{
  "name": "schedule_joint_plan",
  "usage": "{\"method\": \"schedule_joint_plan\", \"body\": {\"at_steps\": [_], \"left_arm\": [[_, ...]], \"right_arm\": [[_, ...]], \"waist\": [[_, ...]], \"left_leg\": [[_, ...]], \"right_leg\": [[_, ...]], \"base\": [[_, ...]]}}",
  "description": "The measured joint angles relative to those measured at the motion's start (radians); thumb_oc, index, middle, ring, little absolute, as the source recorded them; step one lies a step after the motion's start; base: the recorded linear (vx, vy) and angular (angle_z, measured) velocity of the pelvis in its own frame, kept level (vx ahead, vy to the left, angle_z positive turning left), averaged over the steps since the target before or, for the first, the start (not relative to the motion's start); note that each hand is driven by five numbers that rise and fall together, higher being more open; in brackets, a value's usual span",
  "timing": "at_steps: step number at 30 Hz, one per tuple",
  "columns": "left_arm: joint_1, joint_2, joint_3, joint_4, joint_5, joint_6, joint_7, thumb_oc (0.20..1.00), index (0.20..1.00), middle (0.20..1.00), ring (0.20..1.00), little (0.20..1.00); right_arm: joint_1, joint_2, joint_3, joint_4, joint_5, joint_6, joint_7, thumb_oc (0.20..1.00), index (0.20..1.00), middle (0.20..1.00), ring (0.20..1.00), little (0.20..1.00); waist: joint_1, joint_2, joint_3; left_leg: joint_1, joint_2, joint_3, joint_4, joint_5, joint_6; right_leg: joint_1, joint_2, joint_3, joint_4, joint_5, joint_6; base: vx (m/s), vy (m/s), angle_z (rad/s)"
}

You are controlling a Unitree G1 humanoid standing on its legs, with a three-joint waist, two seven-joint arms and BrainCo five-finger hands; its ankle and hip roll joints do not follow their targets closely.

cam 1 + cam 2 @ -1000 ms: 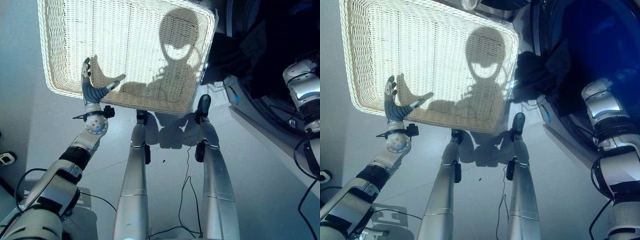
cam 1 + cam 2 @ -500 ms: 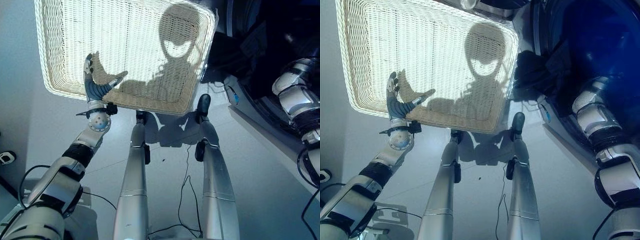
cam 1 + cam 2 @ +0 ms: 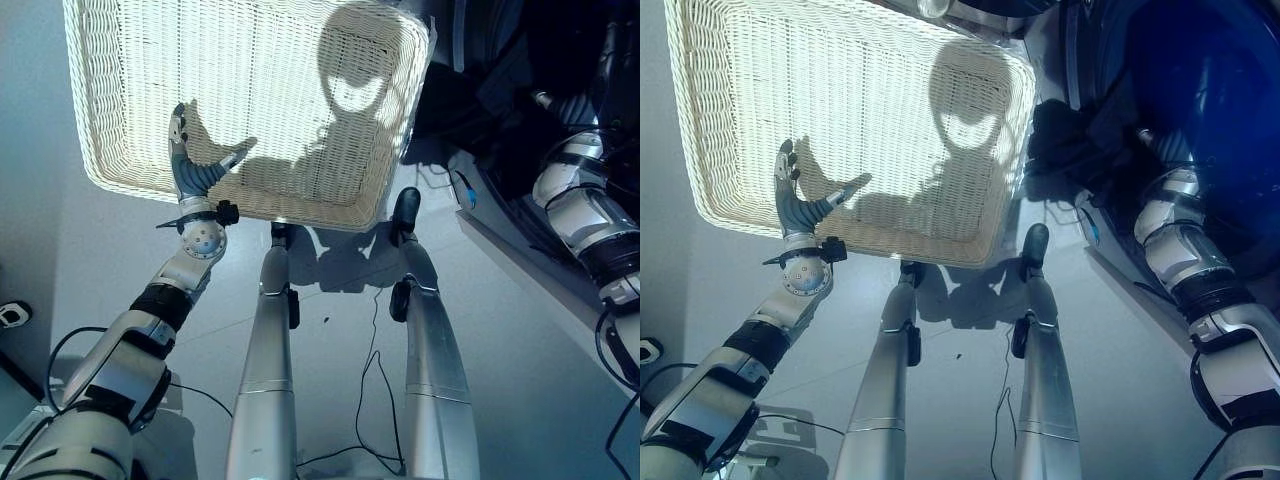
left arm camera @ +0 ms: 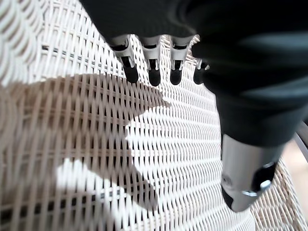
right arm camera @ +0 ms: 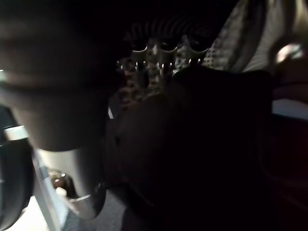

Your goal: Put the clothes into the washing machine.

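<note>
A dark heap of clothes (image 3: pixel 1080 150) hangs at the mouth of the washing machine (image 3: pixel 1210 110) on the right, partly over its lower lip. My right arm (image 3: pixel 1180 250) reaches up into that opening and its far end goes out of sight among the dark cloth. In the right wrist view my right hand (image 5: pixel 62 96) is pressed close to dark cloth (image 5: pixel 207 144). My left hand (image 3: pixel 188 168) is open, with straight fingers (image 4: pixel 154 67) spread just above the near rim of the white wicker basket (image 3: pixel 120 185), holding nothing.
The basket's woven bottom (image 4: pixel 159 144) lies bare under the left hand. The basket stands on the grey floor (image 3: pixel 520 330) to the left of the machine, its right corner (image 3: pixel 415 60) close to the machine's front.
My right arm has drawn back and to the left in the machine's opening. The left hand has crept slightly further over the basket rim, still open.
</note>
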Motion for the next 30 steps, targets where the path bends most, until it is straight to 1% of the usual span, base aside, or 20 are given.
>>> {"method": "schedule_joint_plan", "body": {"at_steps": [3, 7, 10, 13, 16, 19, 21, 23, 28, 30], "left_arm": [[-0.001, 0.000, 0.001, 0.000, 0.001, 0.003, 0.000, 1.000, 1.000, 1.000, 1.000, 1.000], [-0.022, -0.001, -0.001, 0.001, 0.001, 0.008, 0.000, 1.000, 1.000, 1.000, 1.000, 1.000], [-0.041, 0.000, -0.001, 0.005, 0.000, 0.016, 0.000, 1.000, 1.000, 1.000, 1.000, 1.000], [-0.057, -0.001, -0.004, 0.020, 0.000, 0.022, -0.001, 1.000, 1.000, 1.000, 1.000, 1.000], [-0.085, -0.001, -0.025, 0.030, 0.000, 0.024, -0.002, 1.000, 1.000, 1.000, 1.000, 1.000], [-0.099, -0.004, -0.039, 0.029, 0.000, 0.024, -0.003, 1.000, 1.000, 1.000, 1.000, 1.000], [-0.100, -0.003, -0.038, 0.031, 0.000, 0.025, -0.003, 1.000, 1.000, 1.000, 1.000, 1.000], [-0.100, -0.004, -0.043, 0.031, -0.001, 0.025, -0.003, 1.000, 1.000, 1.000, 1.000, 1.000], [-0.110, -0.014, -0.047, 0.038, -0.001, 0.025, -0.011, 1.000, 1.000, 1.000, 1.000, 1.000], [-0.110, -0.018, -0.047, 0.038, -0.001, 0.025, -0.022, 1.000, 1.000, 1.000, 1.000, 1.000]], "right_arm": [[0.004, 0.009, 0.025, -0.001, -0.042, -0.002, 0.043, 1.000, 1.000, 1.000, 1.000, 1.000], [-0.016, 0.014, 0.104, 0.025, -0.066, 0.002, 0.099, 1.000, 1.000, 1.000, 1.000, 1.000], [-0.046, 0.022, 0.157, 0.061, -0.087, 0.006, 0.144, 1.000, 1.000, 1.000, 1.000, 1.000], [-0.111, 0.041, 0.223, 0.138, -0.115, 0.016, 0.207, 1.000, 1.000, 1.000, 1.000, 1.000], [-0.160, 0.054, 0.278, 0.214, -0.121, 0.025, 0.263, 1.000, 1.000, 1.000, 1.000, 1.000], [-0.167, 0.059, 0.283, 0.251, -0.143, 0.034, 0.301, 1.000, 1.000, 1.000, 1.000, 1.000], [-0.177, 0.059, 0.291, 0.267, -0.177, 0.055, 0.341, 1.000, 1.000, 1.000, 1.000, 1.000], [-0.188, 0.072, 0.306, 0.302, -0.209, 0.076, 0.362, 1.000, 1.000, 1.000, 1.000, 1.000], [-0.236, 0.116, 0.326, 0.375, -0.276, 0.130, 0.383, 1.000, 1.000, 1.000, 1.000, 1.000], [-0.244, 0.128, 0.324, 0.405, -0.336, 0.155, 0.391, 1.000, 1.000, 1.000, 1.000, 1.000]], "waist": [[-0.003, 0.000, 0.000], [-0.001, 0.000, 0.000], [0.001, 0.001, 0.000], [0.001, 0.001, -0.001], [0.013, 0.002, -0.001], [0.027, 0.002, -0.001], [0.028, 0.003, -0.001], [0.028, 0.003, -0.002], [0.033, 0.010, -0.005], [0.039, 0.011, -0.006]], "left_leg": [[0.000, 0.001, 0.000, 0.000, 0.000, 0.000], [0.001, 0.002, -0.001, -0.001, 0.002, -0.003], [0.001, 0.002, -0.004, -0.002, 0.004, -0.004], [0.001, 0.003, -0.006, -0.003, 0.005, -0.006], [0.002, 0.003, -0.009, -0.004, 0.008, -0.008], [0.002, 0.003, -0.013, -0.004, 0.010, -0.010], [0.003, 0.003, -0.022, -0.012, 0.018, -0.013], [0.004, 0.003, -0.025, -0.016, 0.023, -0.014], [0.006, 0.003, -0.026, -0.022, 0.030, -0.016], [0.006, 0.003, -0.026, -0.023, 0.030, -0.016]], "right_leg": [[0.000, 0.000, 0.000, 0.000, 0.000, 0.000], [0.000, 0.000, -0.006, 0.002, 0.000, 0.000], [0.000, 0.000, -0.008, 0.003, 0.000, 0.000], [0.000, 0.000, -0.010, 0.006, -0.001, -0.001], [0.000, 0.000, -0.012, 0.008, -0.001, -0.001], [0.000, 0.000, -0.014, 0.015, -0.005, -0.004], [0.000, 0.000, -0.021, 0.018, -0.006, -0.005], [0.000, 0.000, -0.023, 0.021, -0.006, -0.005], [-0.001, -0.001, -0.024, 0.022, -0.006, -0.005], [-0.004, -0.001, -0.024, 0.026, -0.005, -0.005]], "base": [[0.00, 0.000, 0.00], [0.00, 0.000, 0.00], [0.00, 0.000, 0.00], [0.00, 0.000, 0.00], [0.00, 0.000, 0.00], [0.00, -0.002, 0.01], [0.01, -0.010, 0.05], [0.01, -0.008, 0.02], [0.00, 0.000, 0.00], [0.02, 0.035, 0.00]]}}
